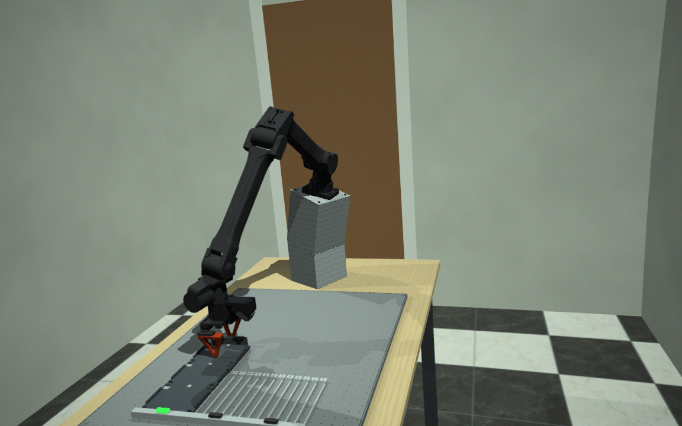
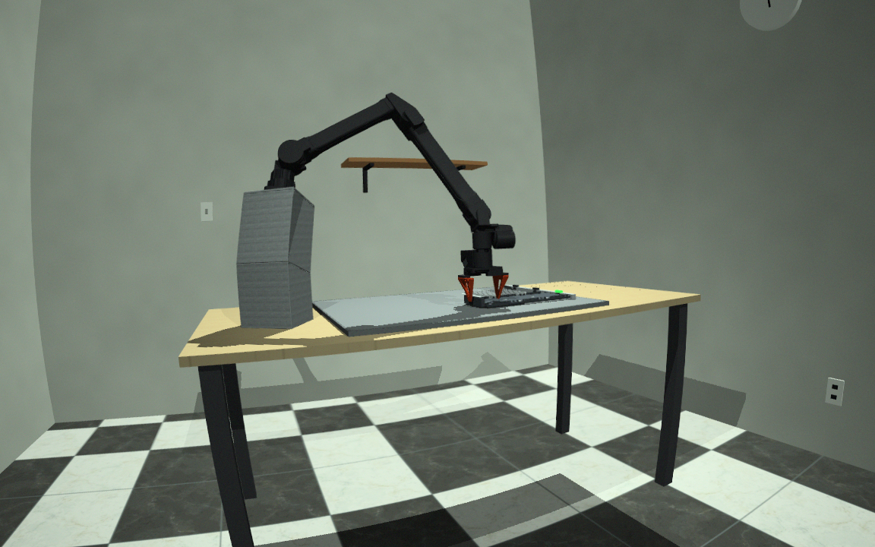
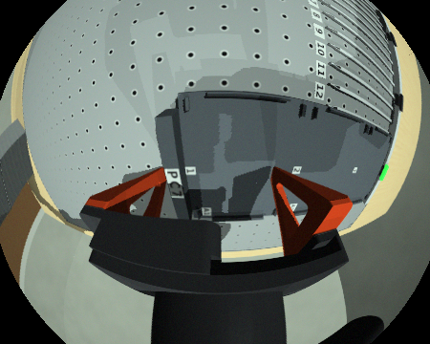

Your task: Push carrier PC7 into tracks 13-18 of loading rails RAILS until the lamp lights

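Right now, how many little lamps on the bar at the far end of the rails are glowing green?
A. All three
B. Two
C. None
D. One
D. Only one bright green lamp glows on the pale stop bar, right behind the flat dark carrier; the two small dark lamps further along the bar are unlit.

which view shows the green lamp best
The top view: the lit green lamp sits plainly on the stop bar, right behind carrier PC7. The exterior view shows only a small green speck past the open gripper; the wrist view shows a green sliver at the image edge.
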Tool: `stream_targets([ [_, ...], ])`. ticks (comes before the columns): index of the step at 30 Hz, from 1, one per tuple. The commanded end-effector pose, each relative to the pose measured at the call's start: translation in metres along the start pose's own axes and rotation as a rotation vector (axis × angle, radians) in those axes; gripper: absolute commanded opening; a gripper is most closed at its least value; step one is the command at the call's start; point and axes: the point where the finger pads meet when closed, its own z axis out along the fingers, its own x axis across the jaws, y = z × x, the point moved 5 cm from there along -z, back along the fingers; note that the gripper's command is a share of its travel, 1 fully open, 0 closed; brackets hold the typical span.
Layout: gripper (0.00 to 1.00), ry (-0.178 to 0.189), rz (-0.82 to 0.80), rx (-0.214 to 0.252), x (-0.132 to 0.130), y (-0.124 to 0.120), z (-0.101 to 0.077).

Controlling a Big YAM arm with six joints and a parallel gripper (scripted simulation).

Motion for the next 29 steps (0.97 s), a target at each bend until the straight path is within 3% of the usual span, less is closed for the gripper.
stream_targets([
  [1,1.0,0.022,0.01,-0.002,0.007,0.001,0.002],
  [2,1.0,0.012,0.008,-0.001,0.003,0.001,0.001],
  [3,1.0,-0.024,-0.001,0.004,-0.011,-0.002,-0.011],
  [19,1.0,-0.024,-0.001,0.004,-0.011,-0.002,-0.011],
  [20,1.0,-0.024,0.0,0.006,-0.01,0.0,-0.023],
  [22,1.0,-0.02,0.005,0.007,-0.006,-0.007,-0.03],
  [29,1.0,-0.022,0.004,0.007,-0.003,-0.008,-0.04],
])
